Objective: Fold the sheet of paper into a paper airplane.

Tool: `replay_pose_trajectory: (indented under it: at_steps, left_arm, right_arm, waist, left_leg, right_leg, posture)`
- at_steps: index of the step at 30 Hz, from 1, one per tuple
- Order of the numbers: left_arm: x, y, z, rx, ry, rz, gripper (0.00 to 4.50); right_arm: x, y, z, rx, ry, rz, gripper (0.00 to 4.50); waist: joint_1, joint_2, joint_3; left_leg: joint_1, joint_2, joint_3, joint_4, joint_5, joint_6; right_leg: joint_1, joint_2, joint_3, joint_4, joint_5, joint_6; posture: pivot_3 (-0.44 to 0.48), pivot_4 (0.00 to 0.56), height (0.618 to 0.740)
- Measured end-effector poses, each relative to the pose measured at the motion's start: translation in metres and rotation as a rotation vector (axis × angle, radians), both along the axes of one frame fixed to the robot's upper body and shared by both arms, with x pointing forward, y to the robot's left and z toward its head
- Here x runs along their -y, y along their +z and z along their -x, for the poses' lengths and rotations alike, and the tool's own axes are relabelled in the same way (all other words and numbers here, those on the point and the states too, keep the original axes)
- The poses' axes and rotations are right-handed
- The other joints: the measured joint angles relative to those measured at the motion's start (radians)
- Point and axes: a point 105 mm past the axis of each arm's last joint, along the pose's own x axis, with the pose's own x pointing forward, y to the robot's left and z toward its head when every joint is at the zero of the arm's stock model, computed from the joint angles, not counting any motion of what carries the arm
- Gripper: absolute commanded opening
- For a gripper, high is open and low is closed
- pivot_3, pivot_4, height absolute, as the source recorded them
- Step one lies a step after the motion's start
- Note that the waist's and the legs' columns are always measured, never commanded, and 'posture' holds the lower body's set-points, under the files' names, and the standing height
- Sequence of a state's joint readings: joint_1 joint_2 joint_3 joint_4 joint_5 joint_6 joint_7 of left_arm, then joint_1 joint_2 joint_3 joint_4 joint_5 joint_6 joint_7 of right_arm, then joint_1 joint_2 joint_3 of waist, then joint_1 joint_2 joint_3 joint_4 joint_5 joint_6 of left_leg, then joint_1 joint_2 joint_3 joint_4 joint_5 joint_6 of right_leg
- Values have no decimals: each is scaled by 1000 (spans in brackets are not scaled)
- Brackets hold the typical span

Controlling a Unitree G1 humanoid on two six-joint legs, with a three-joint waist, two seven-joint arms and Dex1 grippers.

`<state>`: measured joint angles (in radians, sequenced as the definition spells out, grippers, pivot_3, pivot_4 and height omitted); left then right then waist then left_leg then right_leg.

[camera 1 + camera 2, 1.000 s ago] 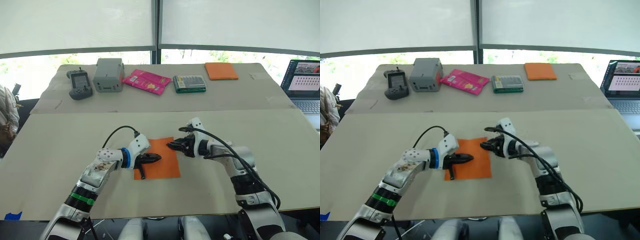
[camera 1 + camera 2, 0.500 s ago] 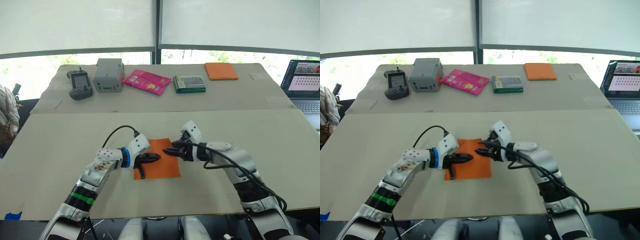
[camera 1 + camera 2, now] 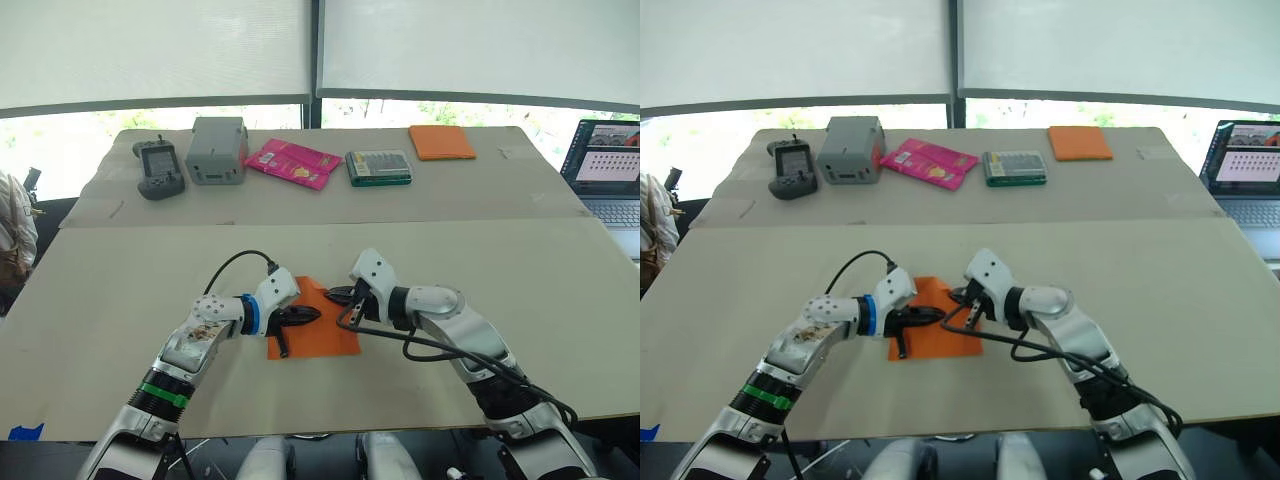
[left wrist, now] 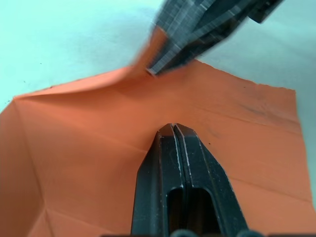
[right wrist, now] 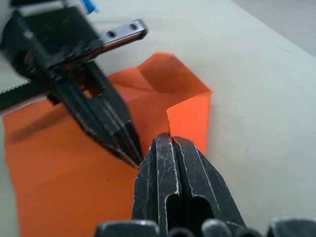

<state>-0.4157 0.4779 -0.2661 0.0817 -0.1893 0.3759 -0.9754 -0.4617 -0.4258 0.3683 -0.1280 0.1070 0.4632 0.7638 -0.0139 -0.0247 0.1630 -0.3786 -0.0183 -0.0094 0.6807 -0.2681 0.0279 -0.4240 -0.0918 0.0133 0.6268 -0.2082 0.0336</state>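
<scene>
Sheet of paper (image 3: 318,333) long axis running away from robot, right end effector (image 5: 170,143) pinching its lifted far corner, left end effector (image 4: 174,129) closed empty, pressing sheet.

My left gripper (image 3: 931,315) presses on the sheet of paper (image 3: 936,336), which lies on the near table (image 3: 1200,300). My right gripper (image 3: 962,296) sits at the sheet's far right corner, just beside the left one. A laptop (image 3: 1243,160) stands at the right edge.
</scene>
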Motion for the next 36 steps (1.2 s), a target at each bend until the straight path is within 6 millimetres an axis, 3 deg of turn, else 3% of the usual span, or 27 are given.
replay_pose_trajectory:
  at_steps: [5,10,19,25,29,32,36]
  left_arm:
    - [-1,0,-2,-3,-2,-4,0]
    - [-7,3,-7,-9,24,8,0]
    - [-34,14,-28,-25,144,57,0]
    - [-19,33,-37,4,123,136,0]
    - [-9,26,-35,-8,93,116,0]
    - [-9,10,-36,-16,98,19,0]
    - [-7,10,-42,21,115,-36,0]
  right_arm:
    - [-5,-2,1,170,61,86,9]
    - [-5,-19,-2,284,92,194,9]
    - [-10,-26,-7,407,128,255,9]
    - [-12,-27,-9,425,128,261,9]
    - [-14,-28,-9,430,130,259,9]
    - [-14,-28,-10,431,130,264,9]
    - [-12,-28,-11,429,129,268,9]
  waist:
    - [-1,0,0]
    - [-2,0,0]
    - [-2,0,0]
    - [-2,0,0]
    - [-6,0,0]
    - [-4,0,0]
    - [-2,0,0]
  left_leg:
    - [1,0,0,0,0,0]
    - [1,0,1,0,0,0]
    - [1,0,1,0,0,0]
    - [1,0,1,0,0,0]
    - [2,0,1,0,0,0]
    - [3,-1,1,0,0,0]
    - [4,-1,1,0,0,0]
  right_leg:
    - [1,1,0,0,0,0]
    - [0,1,0,0,0,0]
    - [0,1,0,0,0,0]
    - [1,0,0,1,0,0]
    - [1,1,0,1,0,0]
    - [2,1,1,1,0,0]
    - [3,1,1,1,0,0]
  posture:
    - [0,150,740]
    - [0,150,740]
    - [0,150,740]
    - [0,150,740]
    - [0,150,740]
    - [0,150,740]
    - [0,150,740]
